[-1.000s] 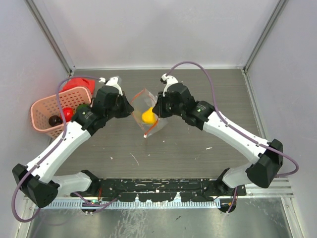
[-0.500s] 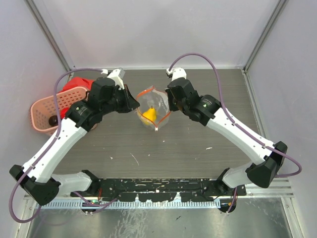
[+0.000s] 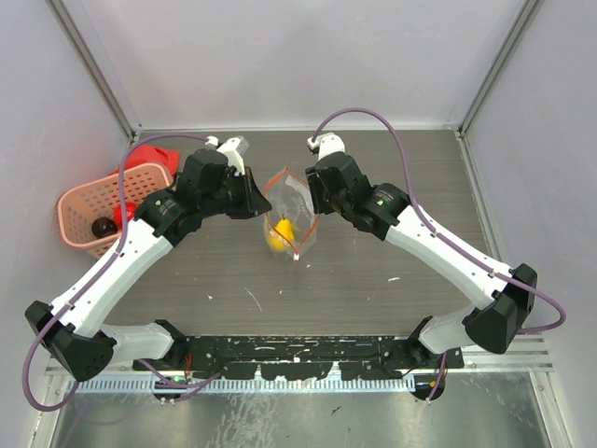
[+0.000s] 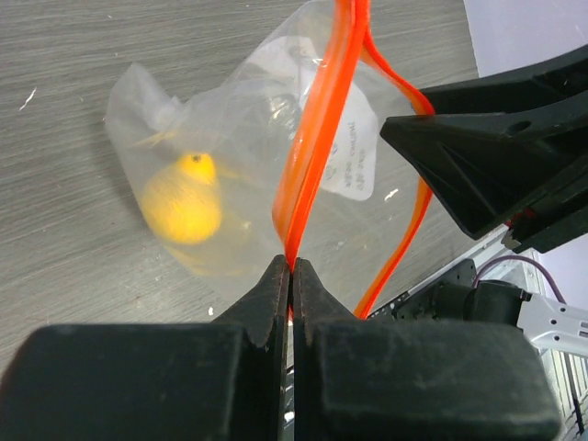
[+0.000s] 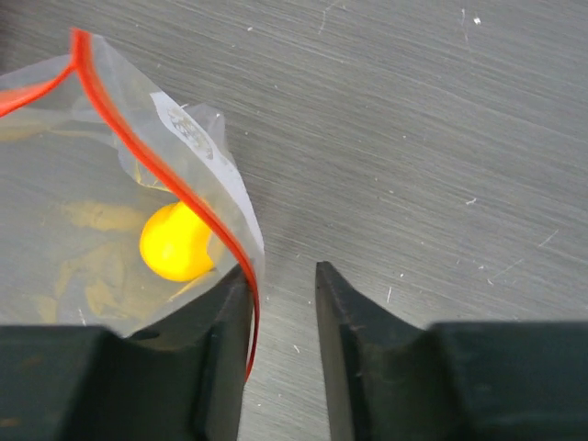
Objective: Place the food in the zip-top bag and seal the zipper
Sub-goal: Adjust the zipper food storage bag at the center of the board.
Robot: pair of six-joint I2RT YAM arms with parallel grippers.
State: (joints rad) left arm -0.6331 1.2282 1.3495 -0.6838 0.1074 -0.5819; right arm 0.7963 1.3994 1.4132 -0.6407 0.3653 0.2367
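The clear zip-top bag (image 3: 295, 200) hangs over the middle of the table, its mouth partly apart. One yellow food (image 3: 278, 232) lies inside, also seen as the yellow food (image 4: 184, 197) in the left wrist view. My left gripper (image 4: 292, 266) is shut on the red-orange zipper (image 4: 317, 138) at the bag's left edge. My right gripper (image 5: 283, 276) stands open at the bag's right side. The zipper (image 5: 138, 138) rests against its left finger, between the jaws. More food, dark (image 3: 101, 227) and red (image 3: 127, 213), sits in the basket.
The pink lattice basket (image 3: 70, 201) stands at the table's left edge, with a red plastic object (image 3: 147, 159) behind it. Grey walls close in the back and both sides. The right gripper's black fingers (image 4: 496, 147) are close to the bag in the left wrist view.
My right gripper has opened and let go of the bag's edge. The bag's mouth has narrowed and the bag now hangs from the left gripper alone, the yellow food lower.
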